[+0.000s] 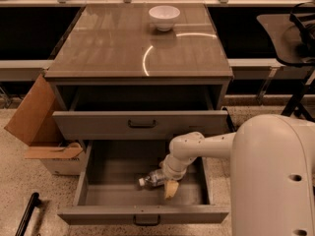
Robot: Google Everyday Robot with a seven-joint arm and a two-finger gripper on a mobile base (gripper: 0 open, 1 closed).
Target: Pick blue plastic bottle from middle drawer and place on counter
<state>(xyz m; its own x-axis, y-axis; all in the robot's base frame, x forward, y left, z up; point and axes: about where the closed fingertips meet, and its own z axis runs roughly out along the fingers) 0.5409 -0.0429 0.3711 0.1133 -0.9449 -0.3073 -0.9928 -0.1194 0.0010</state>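
The gripper is hanging low inside the open middle drawer, right at the blue plastic bottle, which is lying on its side there; whether it is clasping the bottle, I cannot tell.

**Gripper in the open middle drawer**

Low in the frame, just right of centre, the gripper is inside the pulled-out middle drawer. It is at the right end of the blue plastic bottle, which lies on its side with its cap pointing left. A white bowl sits upper centre on the glossy bench. A cardboard box leans at the left.
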